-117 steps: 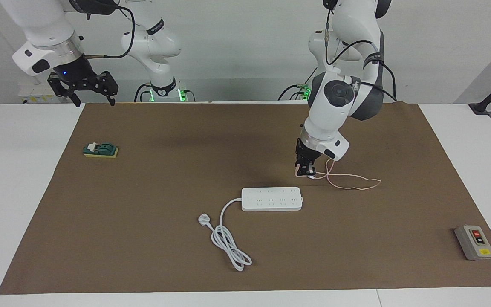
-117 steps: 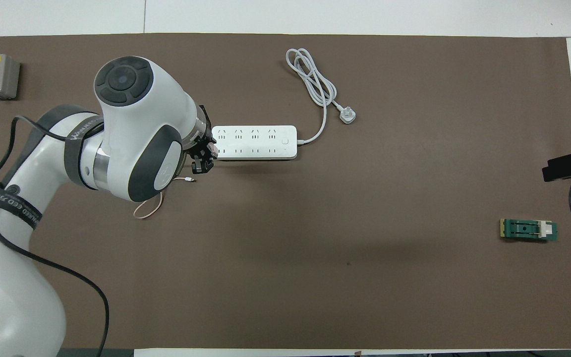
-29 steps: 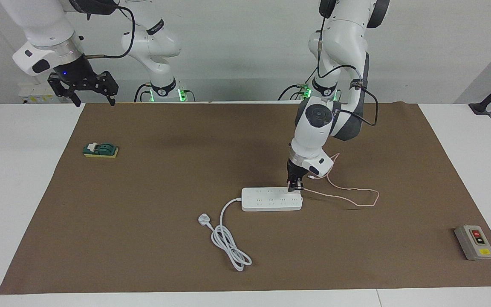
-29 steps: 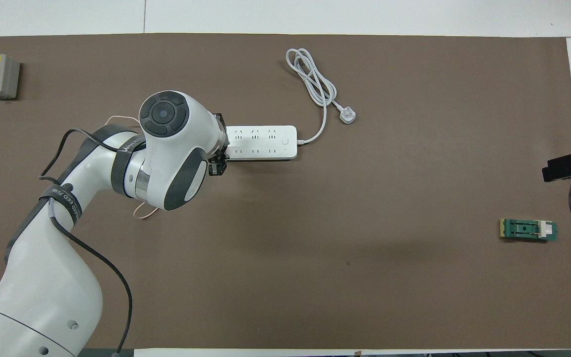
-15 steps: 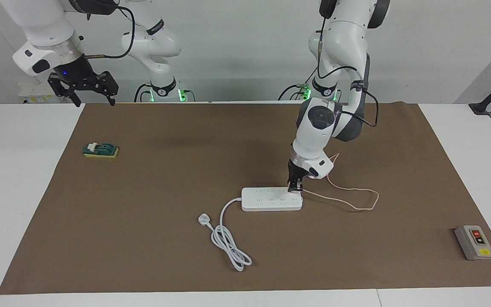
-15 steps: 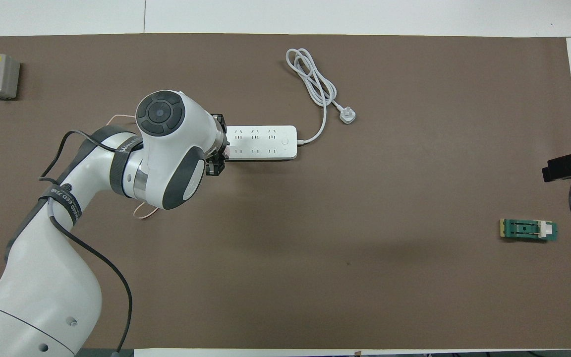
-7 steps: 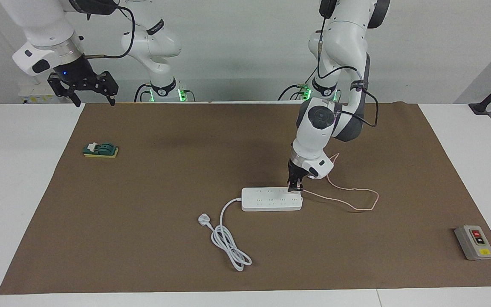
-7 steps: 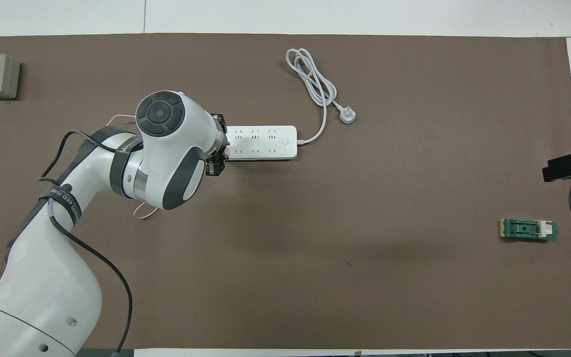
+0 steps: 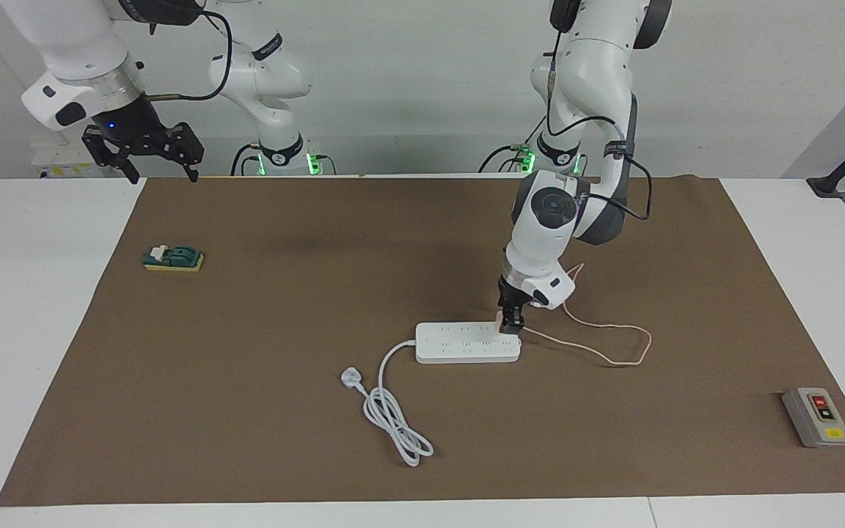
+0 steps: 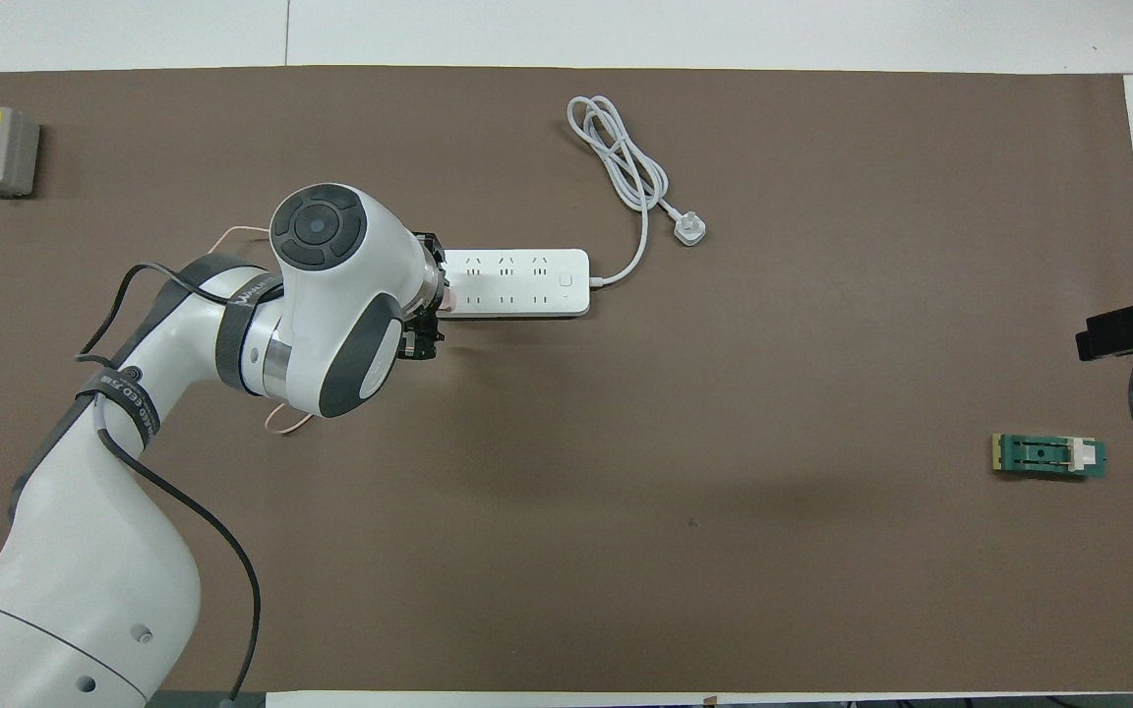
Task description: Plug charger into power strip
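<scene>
left gripper (image 9: 511, 321) at frame centre over power strip (image 9: 466, 342) end, seating charger (image 9: 500, 318) | jaws: cannot tell | right gripper (image 9: 150, 155) upper left, jaws apart, waiting

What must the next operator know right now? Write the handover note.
Left gripper: down at the power strip's end toward the left arm, right at the charger.
Right gripper: open, empty, waiting raised over the table edge at its own end.
Charger: on the strip's end socket; its pink cable trails loose on the mat.
Done: charger brought to the socket.
Left: confirm it is fully seated, which cannot be told from here, then lift the left arm away.
</scene>
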Controlling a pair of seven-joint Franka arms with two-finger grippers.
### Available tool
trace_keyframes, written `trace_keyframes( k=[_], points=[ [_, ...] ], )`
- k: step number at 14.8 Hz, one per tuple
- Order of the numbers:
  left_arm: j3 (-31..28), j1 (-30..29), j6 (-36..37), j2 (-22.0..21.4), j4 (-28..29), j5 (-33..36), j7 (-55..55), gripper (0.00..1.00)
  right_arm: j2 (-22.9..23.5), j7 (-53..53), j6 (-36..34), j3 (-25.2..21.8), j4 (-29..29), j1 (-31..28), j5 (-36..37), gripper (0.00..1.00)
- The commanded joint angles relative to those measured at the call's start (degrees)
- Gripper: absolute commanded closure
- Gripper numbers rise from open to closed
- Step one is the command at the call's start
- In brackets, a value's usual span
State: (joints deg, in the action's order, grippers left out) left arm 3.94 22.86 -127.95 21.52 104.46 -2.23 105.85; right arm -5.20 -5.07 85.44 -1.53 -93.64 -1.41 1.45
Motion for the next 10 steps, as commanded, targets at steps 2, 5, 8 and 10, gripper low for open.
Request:
trace_keyframes(
  k=[2, 5, 8, 10],
  points=[
    [0.0, -1.7, 4.1, -5.6, 0.8, -0.3, -2.8, 0.0, -0.5, -0.6, -0.8, 0.6, 0.0, -0.8, -0.7, 0.0],
    [-0.2, -1.8, 6.7, -7.7, -1.1, -0.3, -2.8, 0.0, -0.5, -0.6, -0.8, 0.6, 0.0, -0.8, -0.7, 0.0],
    [-0.5, -2.6, 10.9, -8.2, -4.8, -0.2, -5.0, 0.0, -0.5, -0.6, -0.8, 0.6, 0.0, -0.8, -0.7, 0.0],
    [-0.5, -3.7, 14.7, -8.2, -7.8, -0.2, -9.7, 0.0, -0.5, -0.6, -0.8, 0.6, 0.0, -0.8, -0.7, 0.0]
  ],
)
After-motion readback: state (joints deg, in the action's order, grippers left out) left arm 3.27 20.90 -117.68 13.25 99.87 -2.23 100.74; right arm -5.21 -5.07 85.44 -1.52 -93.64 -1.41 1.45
